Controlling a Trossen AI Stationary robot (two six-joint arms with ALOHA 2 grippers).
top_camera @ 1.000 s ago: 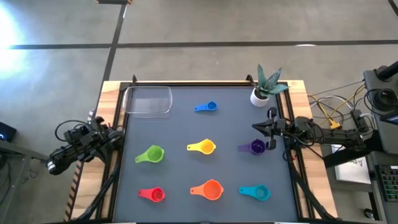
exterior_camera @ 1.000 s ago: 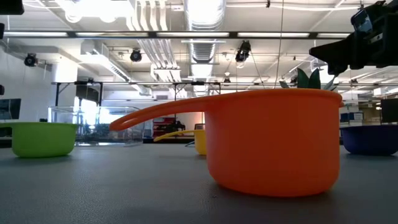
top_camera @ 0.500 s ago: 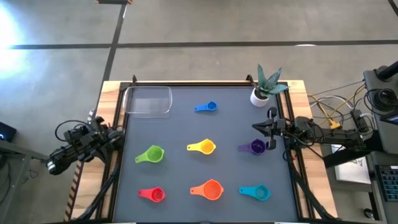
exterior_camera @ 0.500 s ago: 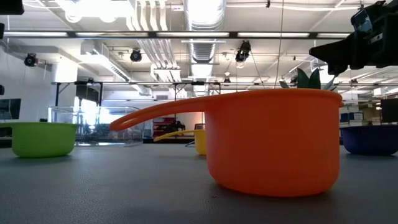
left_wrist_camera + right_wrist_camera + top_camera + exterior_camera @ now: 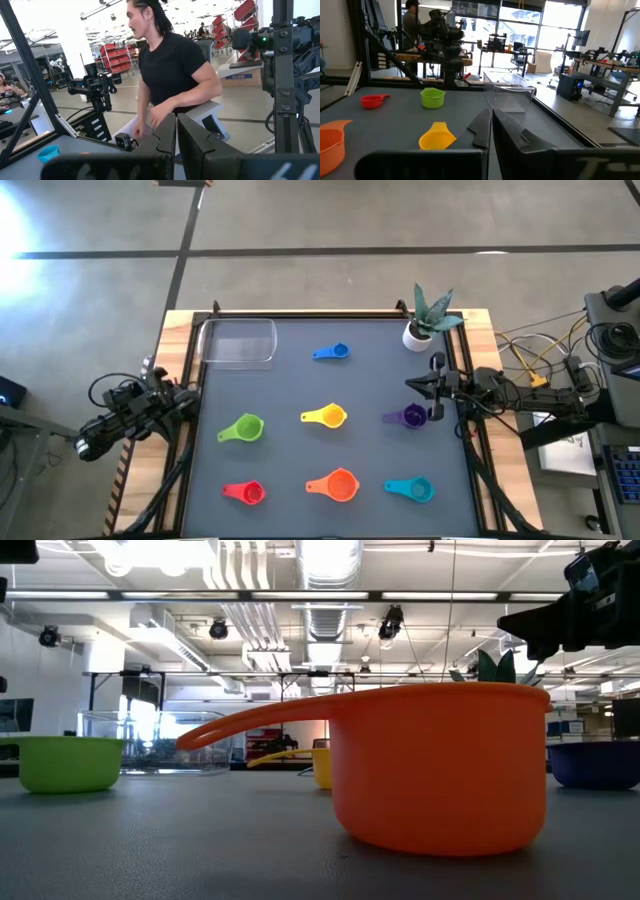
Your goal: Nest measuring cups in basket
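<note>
Right pincer, closed and empty, hangs just beside the purple cup; left pincer closed, empty, off the tabletop.

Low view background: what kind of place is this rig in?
Likely an open industrial lab or workshop: exposed ceiling ducts, red storage racks, desks with office chairs, and a person standing beside the table.

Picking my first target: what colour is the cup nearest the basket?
Blue; clearest in the high view, right of the basket.
</note>
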